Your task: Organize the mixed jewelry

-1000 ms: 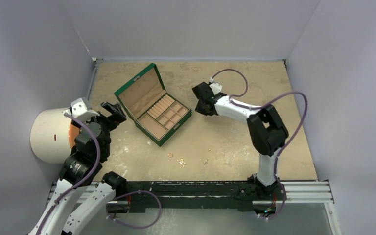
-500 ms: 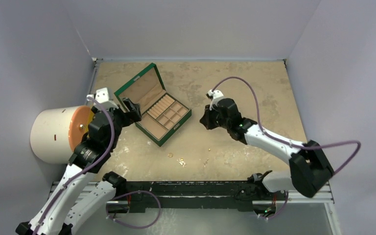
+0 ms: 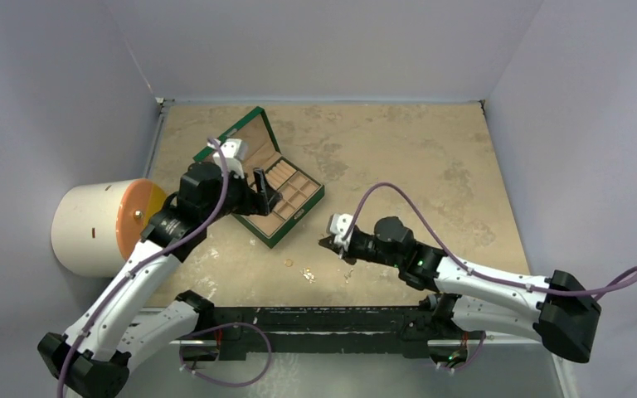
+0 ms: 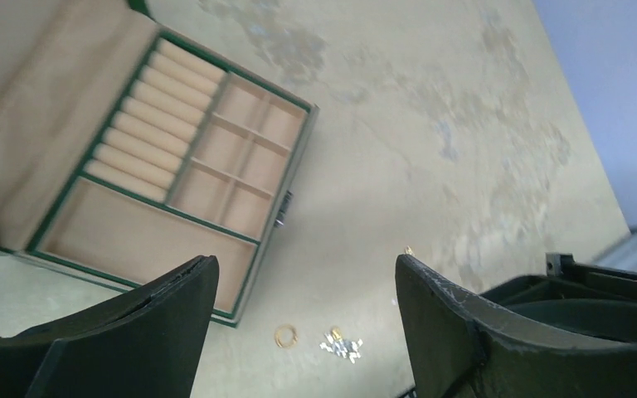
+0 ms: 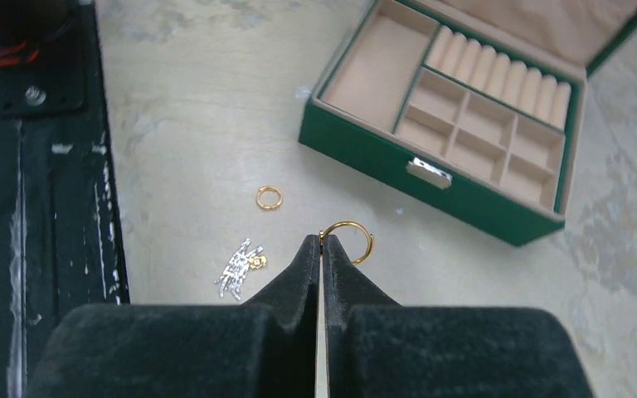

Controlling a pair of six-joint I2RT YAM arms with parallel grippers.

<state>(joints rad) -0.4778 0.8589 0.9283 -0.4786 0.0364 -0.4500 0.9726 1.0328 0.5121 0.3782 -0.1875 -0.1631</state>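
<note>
Jewelry (image 5: 239, 267) lies beside the green box (image 5: 365, 157); left end effector (image 4: 304, 265) gapes, right end effector (image 5: 322, 245) pinches gold hoop (image 5: 350, 223).

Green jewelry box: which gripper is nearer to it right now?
Left. The left gripper, open, hangs over the green box at its left side. The right gripper, shut, sits apart from it, raised near the loose jewelry.

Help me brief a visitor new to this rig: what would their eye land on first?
Probably the open green box with its tan lining, left of centre, with the left gripper hanging open above it. Then the right gripper, shut, its tips at the edge of a thin gold hoop toward the near edge, beside a small gold ring and a silvery cluster.
</note>
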